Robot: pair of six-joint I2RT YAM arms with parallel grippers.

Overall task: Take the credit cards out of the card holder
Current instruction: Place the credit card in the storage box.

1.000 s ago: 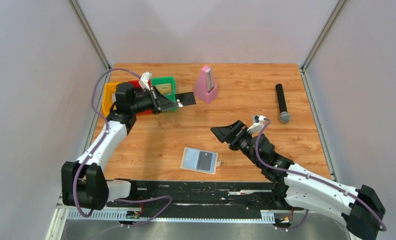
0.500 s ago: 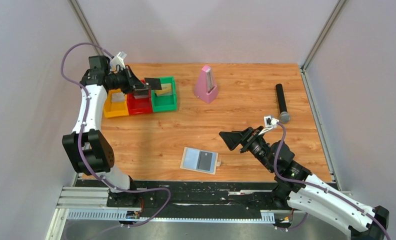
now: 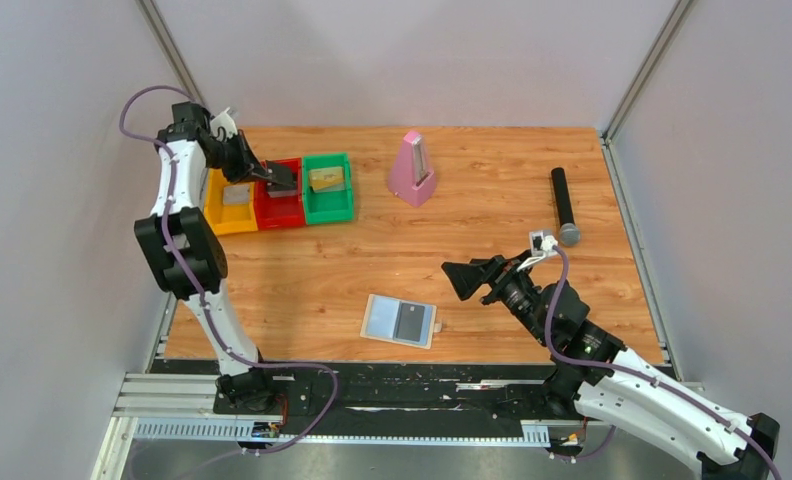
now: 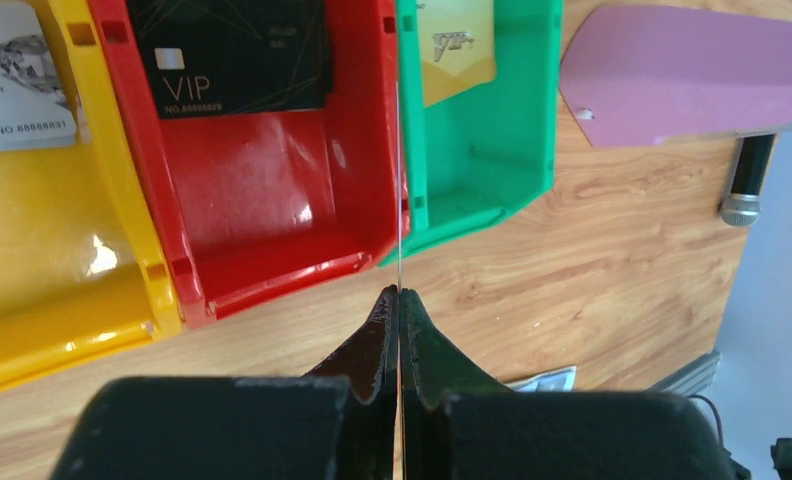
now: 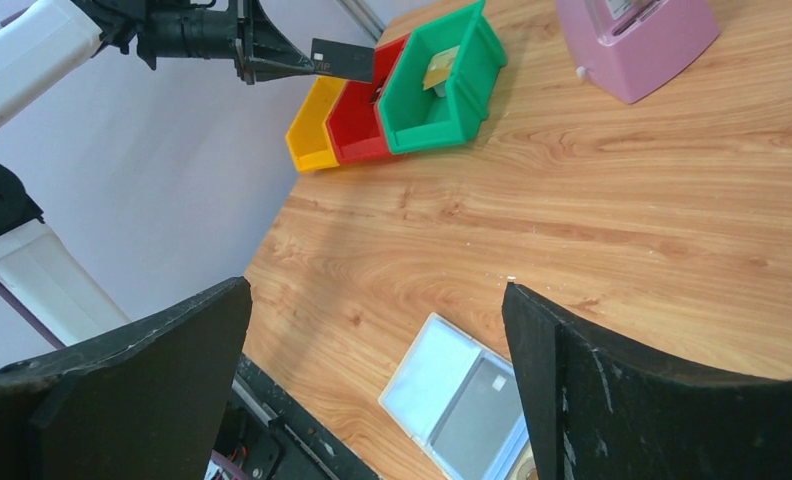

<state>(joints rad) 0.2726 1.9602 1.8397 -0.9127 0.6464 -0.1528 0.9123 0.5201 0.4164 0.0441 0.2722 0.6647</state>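
From above: left gripper [image 3: 268,176] pinching a dark card [image 3: 284,181], up over the red bin [image 3: 279,208] at the far left. A second ago, same card held further right, past the green bin [image 3: 329,192]; swung left since. Right gripper [image 3: 469,279] spread wide, holding nothing, now a bit further right of the card holder [image 3: 382,318]. Holder lying open and flat near the front edge, with a dark patch [image 3: 409,322] in its right panel, maybe one more card, hard to be sure.

From the left wrist: fingers [image 4: 372,340] pressed together on a thin line, likely that card seen edge-on, just above the wall between red and green bins. Black VIP card [image 4: 232,50] lying in the red one, gold card [image 4: 457,45] in the green one.

From the right wrist: jaws wide apart, holder down below between them, nothing touched.

Meaning for the job: held card almost ready to drop, holder likely not empty yet
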